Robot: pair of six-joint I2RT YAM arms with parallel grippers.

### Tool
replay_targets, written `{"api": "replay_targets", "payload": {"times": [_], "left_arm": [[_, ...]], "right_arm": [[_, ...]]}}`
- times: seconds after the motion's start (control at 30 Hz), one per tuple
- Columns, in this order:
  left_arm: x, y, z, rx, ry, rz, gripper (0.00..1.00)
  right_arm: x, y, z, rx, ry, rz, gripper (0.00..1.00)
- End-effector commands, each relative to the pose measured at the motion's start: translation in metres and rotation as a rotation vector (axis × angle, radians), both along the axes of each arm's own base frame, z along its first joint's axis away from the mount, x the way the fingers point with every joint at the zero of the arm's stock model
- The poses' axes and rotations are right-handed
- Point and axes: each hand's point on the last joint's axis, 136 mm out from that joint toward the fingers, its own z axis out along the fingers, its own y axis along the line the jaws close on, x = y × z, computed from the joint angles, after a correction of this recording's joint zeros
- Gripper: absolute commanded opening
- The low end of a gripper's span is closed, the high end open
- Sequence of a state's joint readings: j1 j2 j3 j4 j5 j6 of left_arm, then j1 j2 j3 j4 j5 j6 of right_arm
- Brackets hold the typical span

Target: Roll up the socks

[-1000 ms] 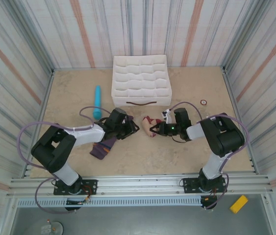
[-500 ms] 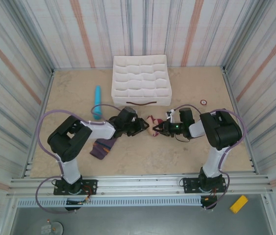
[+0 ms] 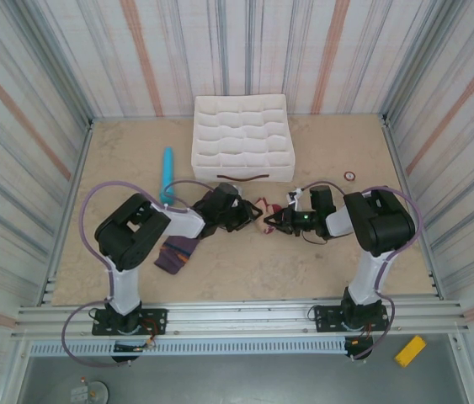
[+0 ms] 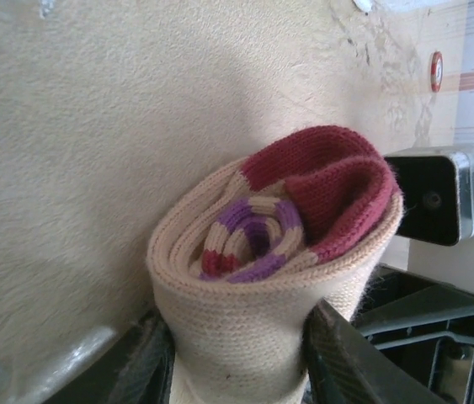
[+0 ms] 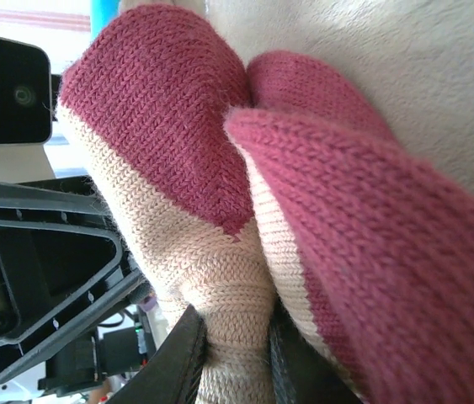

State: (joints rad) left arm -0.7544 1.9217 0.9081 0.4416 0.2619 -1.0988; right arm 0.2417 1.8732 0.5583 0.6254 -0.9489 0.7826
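Squeezing the rolled beige sock (image 4: 262, 252) from both sides with the left gripper (image 4: 237, 370) fingers (image 4: 140, 366). Pinching a fold below the same sock's maroon end tight between the right gripper (image 5: 232, 370) fingers (image 5: 178, 370). Meeting nose to nose at mid-table (image 3: 304, 261), just in front of the white divided box (image 3: 243, 139). Lying flat to their left, apart: the dark purple sock (image 3: 178, 252), with the light-blue cylinder (image 3: 167, 175) beyond it.

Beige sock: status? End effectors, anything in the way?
Left end effector clamped on rolled beige sock. Right end effector pinching same sock. Purple sock flat on table, apart. Nothing in the way.
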Motion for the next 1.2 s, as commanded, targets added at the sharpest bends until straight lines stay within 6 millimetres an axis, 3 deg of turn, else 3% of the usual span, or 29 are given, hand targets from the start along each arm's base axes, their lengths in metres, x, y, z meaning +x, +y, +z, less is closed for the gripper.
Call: {"api": "replay_targets", "payload": {"times": [0.0, 0.2, 0.33, 0.43, 0.6, 0.87, 1.0, 1.17], "left_arm": [[-0.011, -0.004, -0.024, 0.013, 0.072, 0.001, 0.39], [-0.014, 0.005, -0.032, 0.033, 0.103, 0.038, 0.14], [-0.015, 0.02, -0.027, 0.098, 0.099, 0.054, 0.0], [-0.016, 0.029, -0.021, 0.139, 0.101, 0.052, 0.0], [-0.024, 0.042, -0.008, 0.182, 0.109, 0.06, 0.0], [-0.037, 0.067, 0.001, 0.268, 0.113, 0.071, 0.0], [-0.043, 0.076, 0.0, 0.268, 0.123, 0.087, 0.0], [-0.05, 0.082, -0.002, 0.271, 0.133, 0.098, 0.0]], "right_arm": [[-0.03, -0.026, -0.064, -0.169, 0.261, -0.113, 0.0], [-0.027, -0.026, -0.056, -0.17, 0.225, -0.117, 0.04], [-0.025, -0.03, -0.039, -0.246, 0.151, -0.1, 0.25], [-0.025, -0.028, -0.019, -0.353, 0.053, -0.047, 0.4], [-0.025, -0.023, 0.015, -0.564, -0.147, 0.023, 0.52], [-0.035, 0.014, 0.055, -0.766, -0.495, 0.13, 0.68], [-0.043, 0.035, 0.06, -0.775, -0.586, 0.183, 0.69], [-0.048, 0.054, 0.051, -0.775, -0.607, 0.227, 0.68]]}}
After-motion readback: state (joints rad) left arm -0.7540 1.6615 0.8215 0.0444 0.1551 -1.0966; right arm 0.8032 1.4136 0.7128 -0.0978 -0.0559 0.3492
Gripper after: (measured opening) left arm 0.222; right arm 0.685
